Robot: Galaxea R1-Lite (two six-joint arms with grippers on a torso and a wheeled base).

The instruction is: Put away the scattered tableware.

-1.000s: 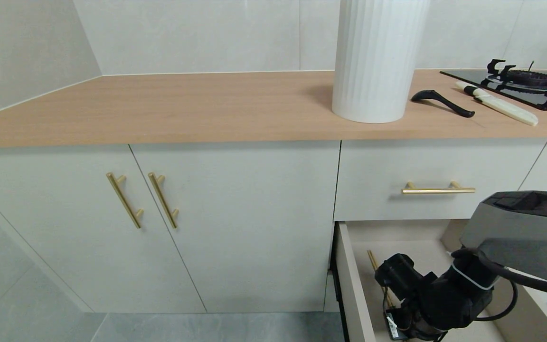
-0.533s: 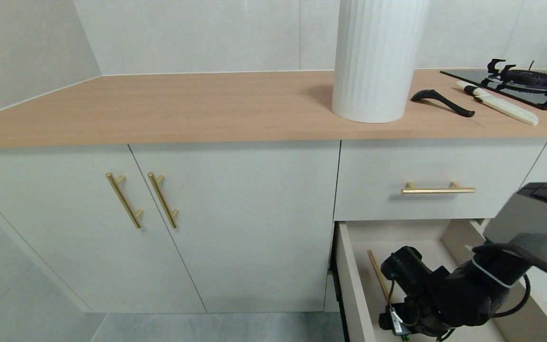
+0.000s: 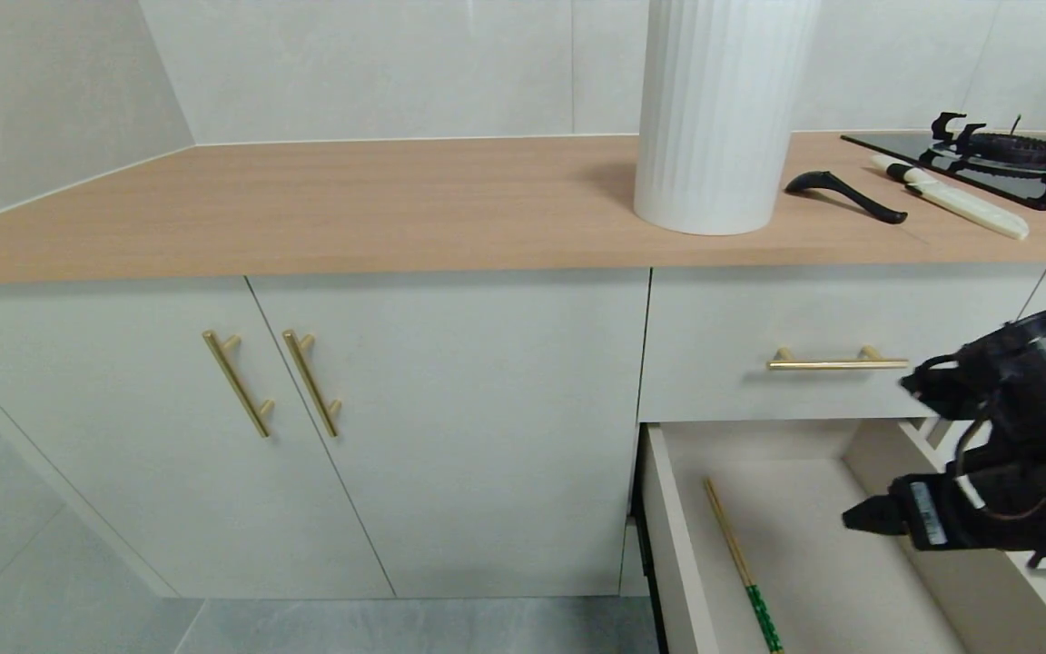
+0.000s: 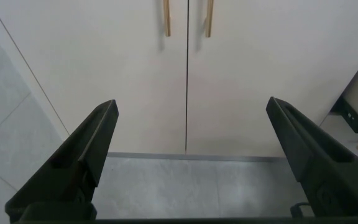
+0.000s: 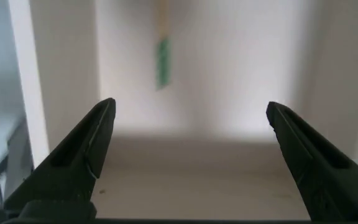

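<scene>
A pair of wooden chopsticks with green ends (image 3: 741, 568) lies along the floor of the open lower drawer (image 3: 675, 545), near its left wall. My right gripper (image 3: 886, 516) hangs above the drawer's right side, clear of the chopsticks. In the right wrist view this gripper (image 5: 190, 109) is open with nothing between its fingers, and the chopsticks (image 5: 161, 53) show farther off. On the wooden counter lie a black spoon (image 3: 843, 194) and a white knife (image 3: 950, 197). My left gripper (image 4: 191, 106) is open and empty, low in front of the double cabinet doors (image 4: 186, 74).
A tall white ribbed cylinder (image 3: 714, 118) stands on the counter just left of the spoon. A gas hob (image 3: 1004, 154) sits at the counter's far right. The upper drawer with a gold handle (image 3: 836, 363) is shut above the open one. The counter's left half is bare.
My right gripper has risen out of the drawer and swung to the right, uncovering the chopsticks that lie on the drawer floor. The spoon and knife have not moved.
</scene>
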